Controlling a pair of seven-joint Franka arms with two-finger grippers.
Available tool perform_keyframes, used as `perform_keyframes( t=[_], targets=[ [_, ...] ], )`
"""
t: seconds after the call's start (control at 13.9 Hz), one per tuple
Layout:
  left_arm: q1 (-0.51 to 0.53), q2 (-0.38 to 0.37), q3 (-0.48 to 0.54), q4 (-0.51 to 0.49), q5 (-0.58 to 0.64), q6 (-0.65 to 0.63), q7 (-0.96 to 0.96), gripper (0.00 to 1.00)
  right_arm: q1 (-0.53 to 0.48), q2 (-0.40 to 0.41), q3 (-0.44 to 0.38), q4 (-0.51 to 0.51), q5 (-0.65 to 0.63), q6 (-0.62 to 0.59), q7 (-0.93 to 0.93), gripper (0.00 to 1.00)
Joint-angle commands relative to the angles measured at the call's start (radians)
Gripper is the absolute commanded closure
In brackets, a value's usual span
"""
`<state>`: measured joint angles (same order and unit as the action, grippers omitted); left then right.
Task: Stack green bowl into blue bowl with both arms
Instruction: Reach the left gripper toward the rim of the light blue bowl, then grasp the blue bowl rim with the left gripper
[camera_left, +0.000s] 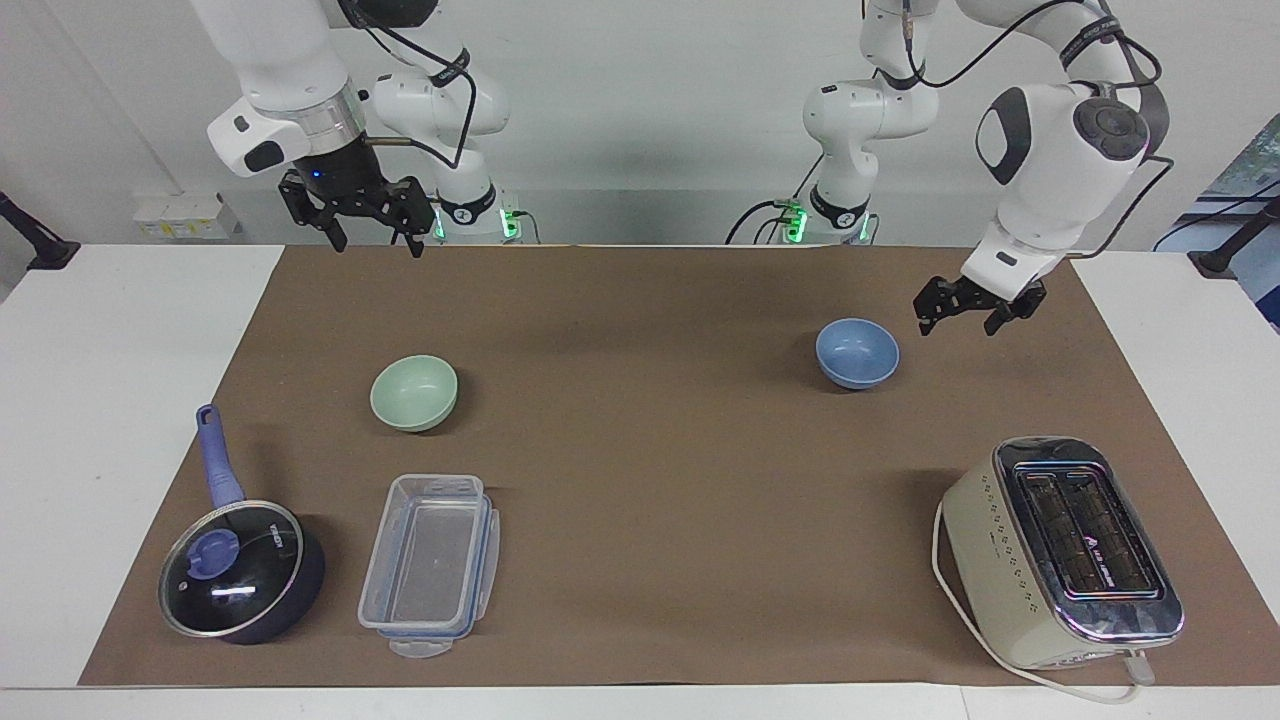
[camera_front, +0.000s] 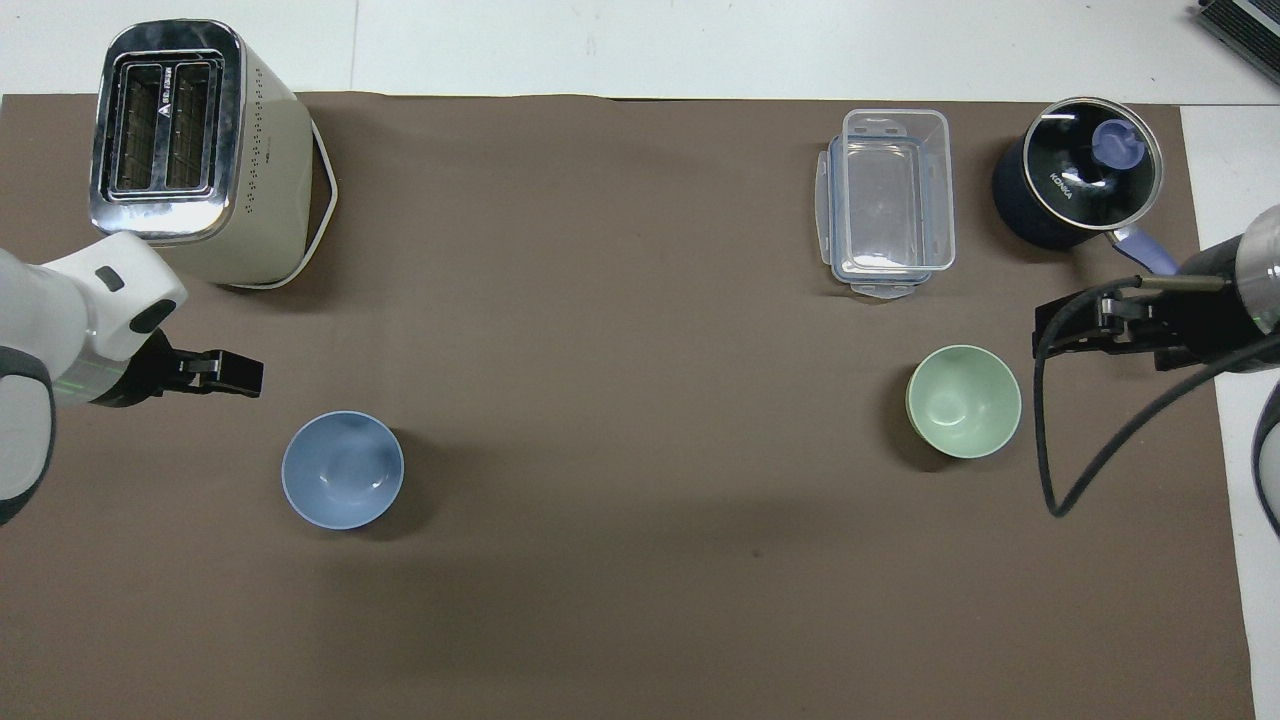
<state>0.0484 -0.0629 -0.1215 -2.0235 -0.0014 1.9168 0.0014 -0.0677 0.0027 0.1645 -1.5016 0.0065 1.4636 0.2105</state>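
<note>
Periwinkle-blue plastic or ceramic is suggested by the smooth blue bowl (camera_left: 857, 352), which is seen on the brown mat (camera_left: 660, 450) just beside and below the left gripper (camera_left: 963, 310). That gripper is held in the air with its fingers spread and nothing between them. The green bowl (camera_left: 414, 392) is found well apart from it, below the right gripper (camera_left: 368, 222), which hangs raised over the mat's edge toward the right arm's end of the table, likewise released and empty.

Neither bowl is judged to have been grasped, so the stack is not yet begun. Several risks are foreseen. A thin, rounded rim may slip from a two-finger pinch if it is taken too shallowly. The light blue bowl may be pushed or tipped if a finger lands on its rim. The green bowl may be dropped off-centre and left tilted. The toaster (camera_left: 1060, 548) is set close to the left gripper and the saucepan's handle close to the right one; the clear container (camera_left: 430, 565) is set well away from both grippers.
</note>
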Motion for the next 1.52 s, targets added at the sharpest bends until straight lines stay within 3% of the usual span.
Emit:
perform_keyframes(
  t=[0.0, 0.14, 0.36, 0.65, 0.72, 0.87, 1.23, 1.44],
  targets=[
    [-0.015, -0.037, 0.0, -0.113, 0.006, 0.093, -0.003, 0.0, -0.011, 0.003, 0.004, 0.003, 0.009, 0.006, -0.02, 0.0],
    [-0.03, -0.026, 0.0, -0.154, 0.006, 0.148, -0.004, 0.0, -0.012, 0.003, 0.004, 0.001, 0.009, 0.006, -0.02, 0.0],
    [-0.045, -0.018, 0.0, -0.3, 0.004, 0.333, -0.005, 0.0, -0.011, 0.003, 0.004, 0.003, 0.009, 0.006, -0.02, 0.0],
    [-0.084, 0.014, 0.0, -0.375, 0.004, 0.453, -0.066, 0.0, -0.011, 0.003, 0.004, 0.001, 0.009, 0.006, -0.02, 0.0],
    [-0.085, 0.038, 0.0, -0.38, 0.004, 0.476, -0.073, 0.24, -0.012, 0.003, 0.004, 0.001, 0.009, 0.006, -0.02, 0.0],
    [-0.085, 0.064, 0.0, -0.38, 0.004, 0.491, -0.074, 1.0, -0.012, 0.003, 0.004, 0.003, 0.009, 0.006, -0.02, 0.0],
    [-0.081, 0.06, 0.003, -0.34, 0.004, 0.469, -0.074, 1.0, -0.012, 0.003, 0.004, 0.003, 0.009, 0.006, -0.02, 0.0],
    [-0.084, 0.049, 0.002, -0.27, 0.004, 0.363, -0.077, 1.0, -0.012, 0.003, 0.004, 0.003, 0.009, 0.006, -0.02, 0.0]
  ],
)
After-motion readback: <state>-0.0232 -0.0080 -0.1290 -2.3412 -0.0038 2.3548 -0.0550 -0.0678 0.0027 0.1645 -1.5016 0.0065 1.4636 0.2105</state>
